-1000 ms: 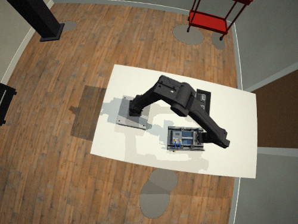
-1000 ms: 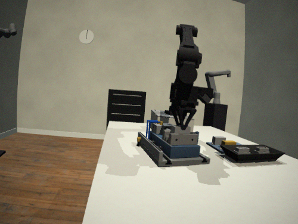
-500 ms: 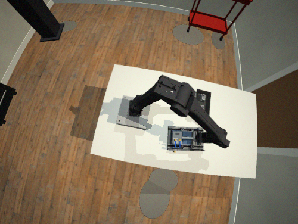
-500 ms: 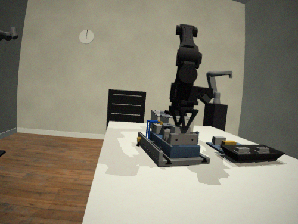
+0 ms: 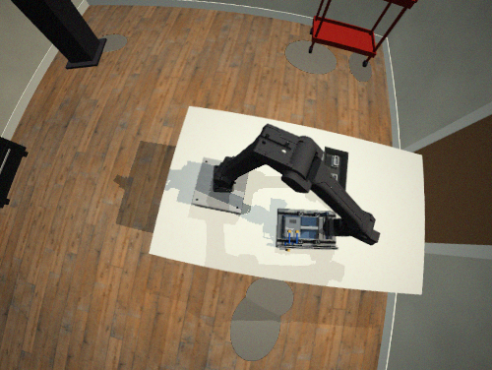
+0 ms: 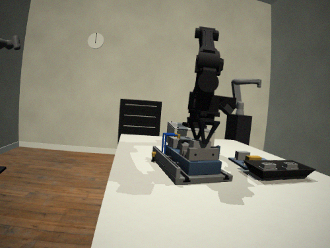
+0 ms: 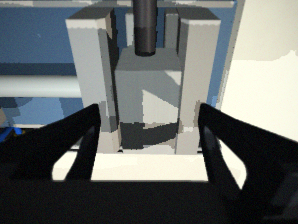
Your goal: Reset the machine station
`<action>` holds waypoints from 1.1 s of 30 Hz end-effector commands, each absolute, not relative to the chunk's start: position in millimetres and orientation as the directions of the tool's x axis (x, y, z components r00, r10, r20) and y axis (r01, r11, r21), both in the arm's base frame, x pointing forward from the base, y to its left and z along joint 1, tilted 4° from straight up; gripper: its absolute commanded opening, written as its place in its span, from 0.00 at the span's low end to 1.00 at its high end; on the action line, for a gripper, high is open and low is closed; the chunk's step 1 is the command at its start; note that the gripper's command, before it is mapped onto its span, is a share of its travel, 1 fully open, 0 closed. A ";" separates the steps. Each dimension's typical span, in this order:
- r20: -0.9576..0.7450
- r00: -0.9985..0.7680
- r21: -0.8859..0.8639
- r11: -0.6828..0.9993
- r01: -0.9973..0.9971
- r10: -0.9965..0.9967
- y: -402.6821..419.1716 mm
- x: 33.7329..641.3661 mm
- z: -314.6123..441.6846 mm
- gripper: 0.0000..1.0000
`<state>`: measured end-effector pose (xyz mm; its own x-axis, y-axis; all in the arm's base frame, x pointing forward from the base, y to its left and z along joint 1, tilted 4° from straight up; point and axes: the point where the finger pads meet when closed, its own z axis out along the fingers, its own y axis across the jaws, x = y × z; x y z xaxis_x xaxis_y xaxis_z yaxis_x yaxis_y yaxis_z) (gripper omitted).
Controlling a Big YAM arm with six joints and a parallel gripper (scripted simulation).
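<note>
Vise [image 5: 309, 221] [image 6: 201, 166] [image 7: 200, 75] overhung by gripper [image 5: 333, 226] [image 6: 200, 142] [image 7: 149, 112], fingers parted, nothing grasped. Gray blank [image 7: 148, 97] seen between the vise jaws, framed by both fingertips; its far end met or overlapped by dark rod [image 7: 145, 30], contact not discernible.

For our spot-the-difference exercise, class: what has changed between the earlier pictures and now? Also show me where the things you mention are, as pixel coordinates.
The fingers [image 6: 214, 129] seem to have spread slightly; whether they let go of anything cannot be told. Behind, the left-hand gray arm [image 6: 16, 42] swung lower and the right-hand gray arm [image 6: 247, 81] reached slightly further right. The black tray [image 6: 280, 174] [image 5: 344, 162] and brass blank [image 6: 253, 158] stayed put.
</note>
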<state>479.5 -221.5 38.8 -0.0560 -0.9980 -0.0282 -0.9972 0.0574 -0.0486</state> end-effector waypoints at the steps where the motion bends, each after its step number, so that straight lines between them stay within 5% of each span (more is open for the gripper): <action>1: 0.002 -0.070 -0.126 0.069 -0.990 -0.998 -232.3 501.7 66.2 0.64; 33: 0.001 -0.072 -0.123 0.071 -0.990 -0.997 -234.8 496.5 102.6 0.64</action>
